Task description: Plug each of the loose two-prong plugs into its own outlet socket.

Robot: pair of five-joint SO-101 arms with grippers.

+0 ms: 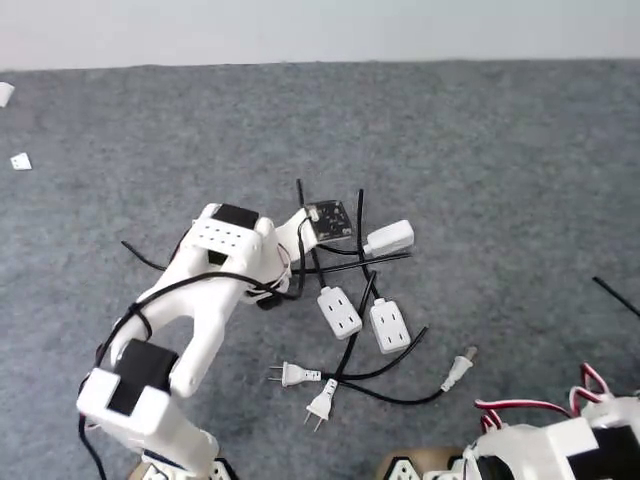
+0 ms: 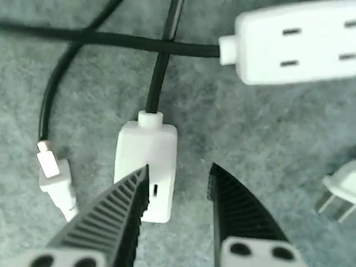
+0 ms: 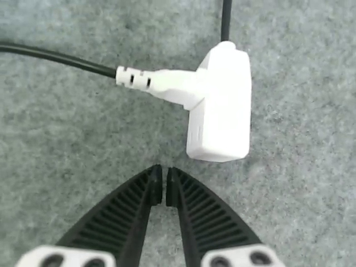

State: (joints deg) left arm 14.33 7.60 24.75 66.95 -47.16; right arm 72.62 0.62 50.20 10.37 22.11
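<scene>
Two things matter most in the left wrist view: the outlet block (image 2: pixel 147 167) and the left end effector (image 2: pixel 179 167) poised over it. Its fingers are apart and grip nothing. One ribbed finger (image 2: pixel 119 208) overlaps the block's edge and the other stands past the opposite edge over bare surface (image 2: pixel 250 128). This looks like a line-up to pinch the block across its narrow width, so it can be steadied while a plug goes in.

The outlet block's long axis runs straight away from the end effector, and its cord (image 2: pixel 158 72) leaves from the far end. Beyond that end a second outlet block (image 2: pixel 295 41) lies crosswise to it, slots facing up. On one side of the outlet block a loose plug (image 2: pixel 55 178) lies roughly parallel to it. On the other side a second plug (image 2: pixel 339 192) shows two bare prongs angled roughly back towards it.

The right end effector (image 3: pixel 161 175) has its fingers together and empty, just short of a third block (image 3: pixel 219 105). A seated plug (image 3: pixel 167 83) enters that block's side, crosswise to its length. Where the third block lies relative to the outlet block I cannot tell.
</scene>
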